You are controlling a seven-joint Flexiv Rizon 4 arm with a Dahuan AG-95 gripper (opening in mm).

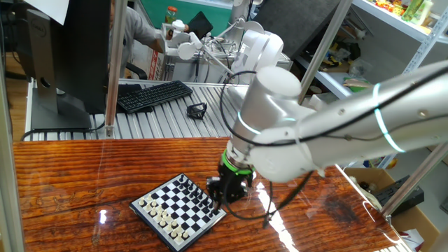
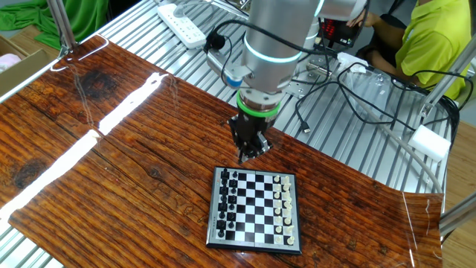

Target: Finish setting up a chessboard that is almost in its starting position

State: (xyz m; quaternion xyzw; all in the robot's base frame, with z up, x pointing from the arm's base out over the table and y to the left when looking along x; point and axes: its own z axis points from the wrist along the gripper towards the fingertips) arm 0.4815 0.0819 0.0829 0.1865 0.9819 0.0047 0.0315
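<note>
The chessboard (image 1: 180, 207) lies on the wooden table near its front edge; it also shows in the other fixed view (image 2: 256, 205). Black pieces (image 2: 227, 201) fill the two rows on the edge nearest the arm, and white pieces (image 2: 282, 210) the opposite edge. My gripper (image 2: 246, 155) points straight down, above the table at the board's corner on the black side. It also shows in both fixed views (image 1: 221, 197). Its fingers look closed together. I cannot tell whether a piece is between them.
Behind the wooden table is a slatted metal surface with a black keyboard (image 1: 154, 96), a monitor (image 1: 66, 56) and a small black object (image 1: 197, 110). A power strip (image 2: 182, 22), cables (image 2: 349, 97) and a white box (image 2: 430, 141) lie there. A person (image 2: 431, 37) sits behind.
</note>
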